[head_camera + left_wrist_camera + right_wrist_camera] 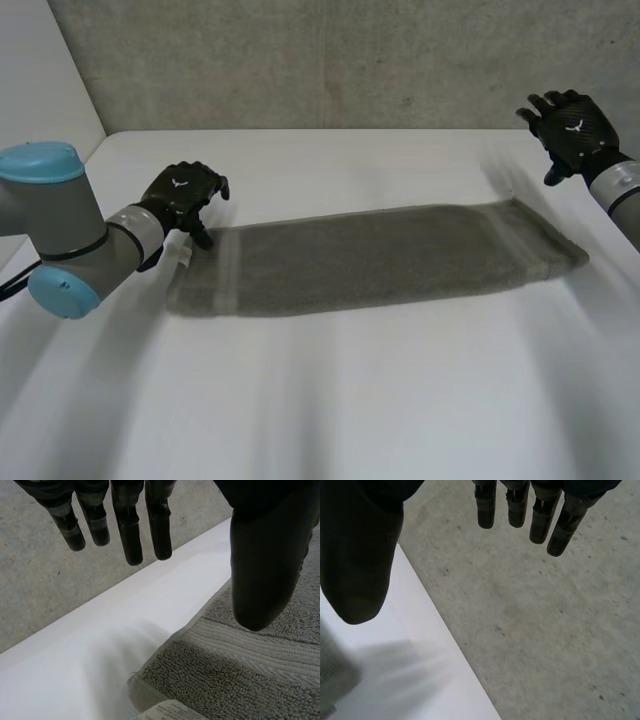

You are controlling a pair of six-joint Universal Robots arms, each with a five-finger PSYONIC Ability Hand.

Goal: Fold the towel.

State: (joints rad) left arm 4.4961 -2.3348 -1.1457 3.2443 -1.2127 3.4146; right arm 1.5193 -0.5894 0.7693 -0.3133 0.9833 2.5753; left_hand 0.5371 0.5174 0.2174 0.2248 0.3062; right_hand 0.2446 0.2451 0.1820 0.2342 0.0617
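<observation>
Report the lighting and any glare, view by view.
Head view: soft, even light on the white table, no glare; the towel looks matte grey. Left wrist view: the left robot hand is nearly a black silhouette, while the towel's ribbed band is well lit. Right wrist view: the right robot hand is equally dark against pale concrete, no glare.

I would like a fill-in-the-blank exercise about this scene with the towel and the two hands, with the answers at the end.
1. The towel on the white table is ____ in colour.
2. The left hand is near one short end of the ____.
3. The right hand, away from the towel, has straight fingers, so it is ____.
Answers: grey; towel; open.
</observation>
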